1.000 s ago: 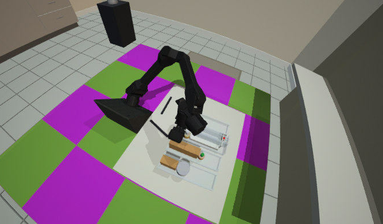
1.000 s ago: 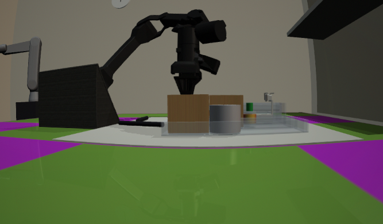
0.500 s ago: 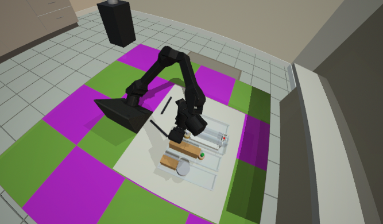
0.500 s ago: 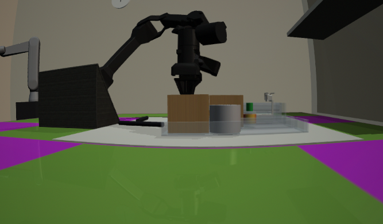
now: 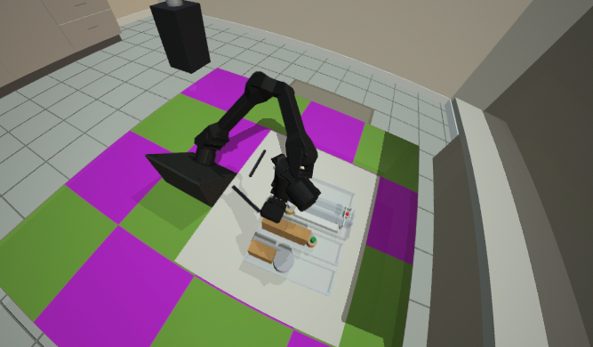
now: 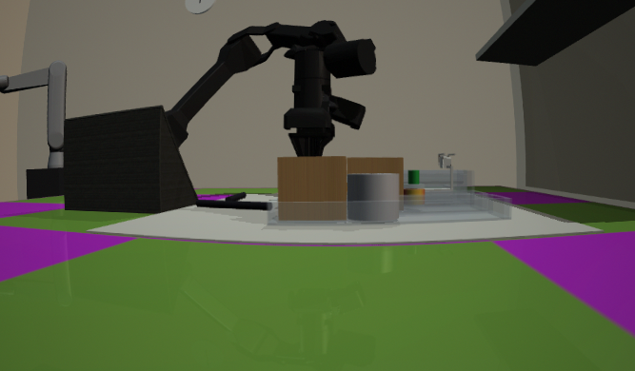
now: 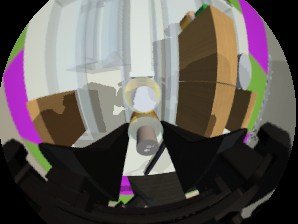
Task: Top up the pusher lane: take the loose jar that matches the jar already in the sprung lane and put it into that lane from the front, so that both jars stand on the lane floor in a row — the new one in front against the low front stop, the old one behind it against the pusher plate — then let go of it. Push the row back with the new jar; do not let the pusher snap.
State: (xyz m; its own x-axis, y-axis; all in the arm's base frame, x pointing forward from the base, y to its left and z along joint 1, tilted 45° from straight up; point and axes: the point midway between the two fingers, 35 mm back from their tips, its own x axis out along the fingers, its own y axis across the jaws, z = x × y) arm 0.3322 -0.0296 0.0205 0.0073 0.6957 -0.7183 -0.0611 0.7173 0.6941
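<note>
My gripper (image 7: 144,124) (image 5: 285,210) is shut on a small jar with a tan lid (image 7: 146,141) and holds it low at the front end of the clear pusher lane (image 5: 334,221). A second jar (image 7: 142,95) with a pale top and a yellowish rim stands just ahead of it in the lane. The two look close together; I cannot tell if they touch. The pusher plate (image 5: 345,216) (image 6: 446,161) stands right behind the second jar, near the lane's front. In the exterior view the fingers (image 6: 311,149) dip behind a wooden block and the held jar is hidden.
Tall wooden blocks (image 5: 287,229) (image 6: 311,185) (image 7: 205,75) stand close beside the lane, another (image 5: 260,250) nearer the front, one more on the left of the wrist view (image 7: 55,117). A grey cylinder (image 5: 283,261) (image 6: 373,196) and a green-capped jar (image 5: 313,240) (image 6: 413,176) sit in neighbouring lanes. Two black rods (image 5: 257,163) (image 6: 232,205) lie on the mat.
</note>
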